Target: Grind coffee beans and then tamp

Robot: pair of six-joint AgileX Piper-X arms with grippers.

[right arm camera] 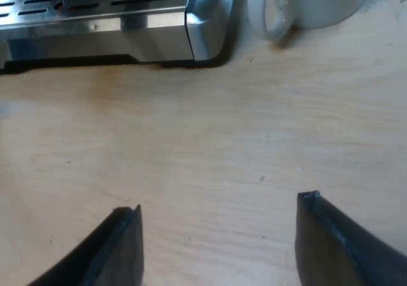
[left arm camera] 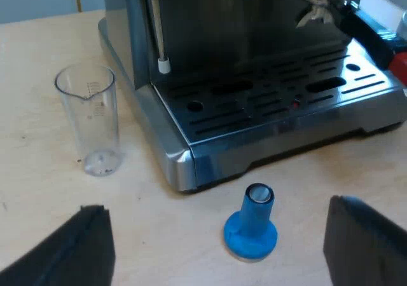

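- The left gripper (left arm camera: 216, 204) is hanging with its fingers spread wide over the table (left arm camera: 38, 171). A blue tamper (left arm camera: 251, 222) is standing upright just ahead of the gap between them.
- The espresso machine (left arm camera: 254, 44) is blocking the way beyond, and its drip tray (left arm camera: 267, 102) is leaving a narrow strip of bare table before the tamper.
- A measuring glass (left arm camera: 89, 121) is standing near the machine's side, with open table around it.
- A steam wand (left arm camera: 159, 38) is hanging over the tray's corner, and a red-ended handle (left arm camera: 372, 38) is sticking out above the tray.
- The right gripper (right arm camera: 219, 203) is hovering spread over a broad stretch of bare table. The machine and a mug (right arm camera: 318, 3) are standing well beyond it, with a slim gap between them.
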